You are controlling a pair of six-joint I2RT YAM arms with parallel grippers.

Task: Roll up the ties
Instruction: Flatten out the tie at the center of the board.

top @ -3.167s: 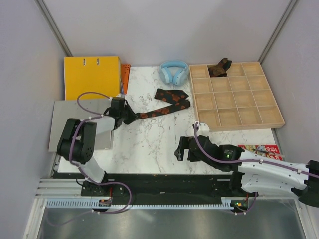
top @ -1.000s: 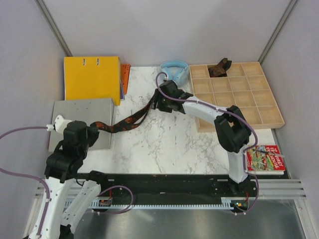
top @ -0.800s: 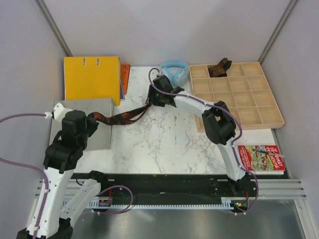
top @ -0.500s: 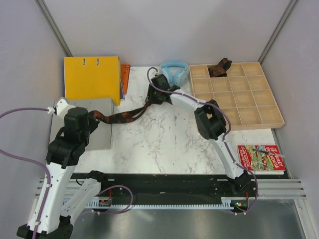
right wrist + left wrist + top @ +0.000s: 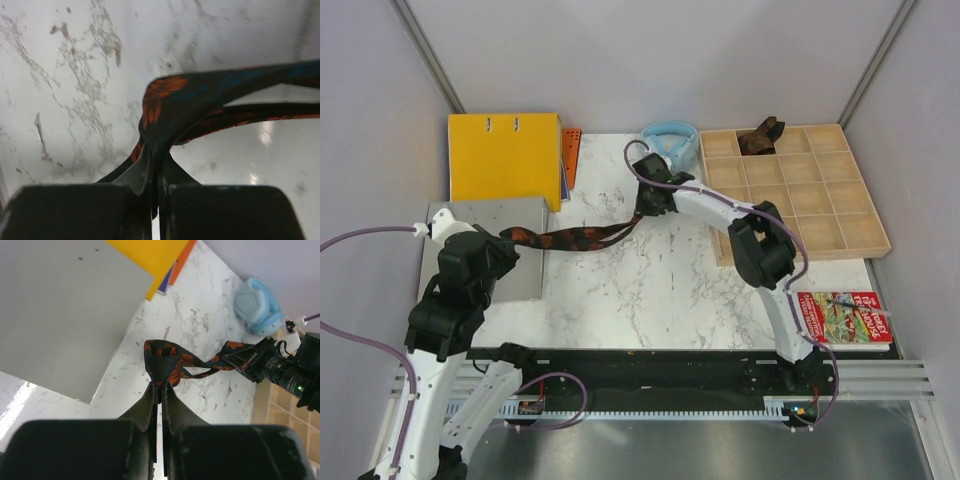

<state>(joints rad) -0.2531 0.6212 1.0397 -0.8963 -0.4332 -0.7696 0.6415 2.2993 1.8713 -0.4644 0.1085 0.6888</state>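
Necktie of black fabric with orange-red blotches (image 5: 575, 238) spans between the two grippers over the white marble tabletop (image 5: 650, 290), left of the partitioned wooden tray (image 5: 840, 235). Left gripper (image 5: 505, 237) is clamped tight on the looped end farthest from the tray. Right gripper (image 5: 642, 212) is pinched closed on the other end, near the tray's left wall. Second necktie, dark brown and bundled (image 5: 760, 137), sits in the tray's back row, second compartment from the left. Light-blue headphones (image 5: 668, 140) lie just beside the tray's back-left corner.
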